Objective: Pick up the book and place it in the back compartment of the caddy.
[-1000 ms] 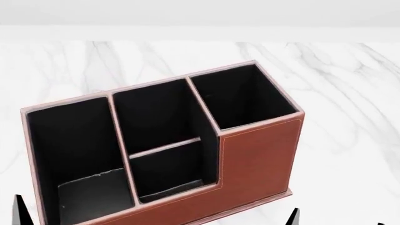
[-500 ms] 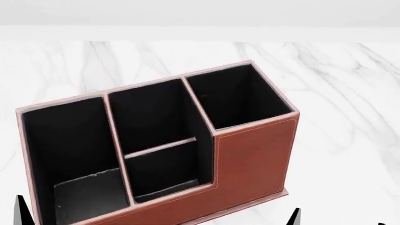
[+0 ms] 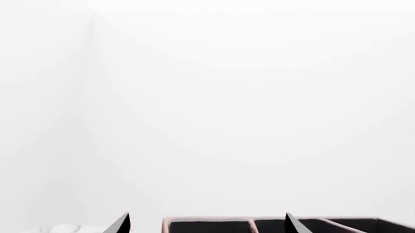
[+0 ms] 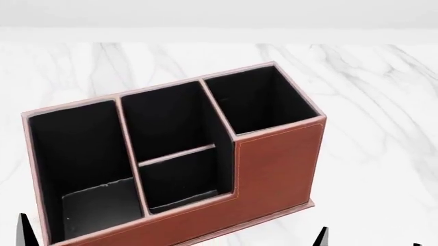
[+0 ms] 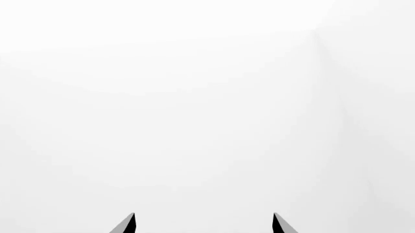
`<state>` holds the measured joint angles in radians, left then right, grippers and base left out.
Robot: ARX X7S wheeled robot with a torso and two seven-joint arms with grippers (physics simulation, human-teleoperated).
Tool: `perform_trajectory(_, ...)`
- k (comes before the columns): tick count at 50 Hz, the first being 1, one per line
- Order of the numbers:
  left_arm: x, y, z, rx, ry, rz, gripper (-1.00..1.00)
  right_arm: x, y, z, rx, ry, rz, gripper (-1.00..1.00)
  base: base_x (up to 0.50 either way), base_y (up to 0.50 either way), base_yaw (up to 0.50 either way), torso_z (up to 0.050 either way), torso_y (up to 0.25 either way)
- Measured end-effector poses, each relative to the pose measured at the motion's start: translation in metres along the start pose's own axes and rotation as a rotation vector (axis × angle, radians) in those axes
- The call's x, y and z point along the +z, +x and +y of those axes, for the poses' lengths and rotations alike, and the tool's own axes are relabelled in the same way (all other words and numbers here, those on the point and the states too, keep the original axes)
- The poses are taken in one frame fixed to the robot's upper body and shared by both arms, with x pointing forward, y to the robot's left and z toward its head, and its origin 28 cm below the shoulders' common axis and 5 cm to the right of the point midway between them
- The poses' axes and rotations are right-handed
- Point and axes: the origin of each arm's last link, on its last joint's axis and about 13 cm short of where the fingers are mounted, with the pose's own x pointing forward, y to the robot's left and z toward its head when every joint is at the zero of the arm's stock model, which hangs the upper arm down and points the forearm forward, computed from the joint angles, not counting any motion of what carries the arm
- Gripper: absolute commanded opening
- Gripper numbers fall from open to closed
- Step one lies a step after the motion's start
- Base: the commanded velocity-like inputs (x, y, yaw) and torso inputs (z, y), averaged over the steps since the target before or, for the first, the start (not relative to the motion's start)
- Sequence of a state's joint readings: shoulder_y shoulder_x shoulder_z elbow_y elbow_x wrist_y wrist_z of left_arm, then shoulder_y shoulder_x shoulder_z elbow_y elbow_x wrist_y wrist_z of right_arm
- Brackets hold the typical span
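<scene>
Left wrist view: left hand (image 3: 207,224), two dark fingertips at the lower edge, spread apart, nothing between them. Beyond them, along the bottom of the frame, the pale-stitched rim of the large reddish-brown leather-look caddy (image 3: 272,221) with black lining. The rest is blank white wall.

Head view: caddy fills the centre and lower left, standing on the white marble bench (image 4: 370,82). Four black-lined pockets: tall square pocket at upper right, long narrow pocket at left, two smaller ones in the middle. The front middle compartment (image 4: 184,182), smallest pocket with the lowest wall, lies lower centre and holds nothing. Fingertips barely show at the bottom corners.

Right wrist view: right hand (image 5: 202,224), fingertips parted, gripping nothing; only white wall ahead.

The thick black-covered book: in no view. Judgement: step in hand is locating it; best done by turning the head view off the caddy before committing either arm, keeping both hands clear of the caddy wall.
</scene>
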<state>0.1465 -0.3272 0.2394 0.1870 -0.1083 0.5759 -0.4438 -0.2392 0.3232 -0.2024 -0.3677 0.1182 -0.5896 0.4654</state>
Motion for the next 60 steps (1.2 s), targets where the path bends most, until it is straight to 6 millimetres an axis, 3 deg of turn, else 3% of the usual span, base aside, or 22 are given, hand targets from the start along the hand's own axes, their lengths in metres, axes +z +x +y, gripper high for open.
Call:
perform_trajectory(17, -0.001, 0.001, 0.001, -0.005, 0.005, 0.006, 1.0, 0.001, 0.0, 0.0, -0.002, 0.013, -0.01, 1.0, 0.0, 0.0, 0.0, 0.0, 0.0)
perform_trajectory(28, -0.005, 0.006, 0.011, -0.017, 0.04, 0.027, 1.0, 0.004, -0.001, -0.001, -0.007, 0.012, -0.023, 1.0, 0.0, 0.0, 0.0, 0.0, 0.0)
perform_trajectory(47, -0.016, 0.031, 0.027, -0.144, 0.074, 0.093, 1.0, 0.007, -0.001, -0.002, -0.014, 0.011, -0.03, 1.0, 0.0, 0.0, 0.0, 0.0, 0.0)
perform_trajectory(60, -0.025, 0.046, 0.03, -0.29, -0.037, 0.193, 1.0, 0.006, 0.0, -0.003, -0.019, 0.011, -0.029, 1.0, 0.0, 0.0, 0.0, 0.0, 0.0)
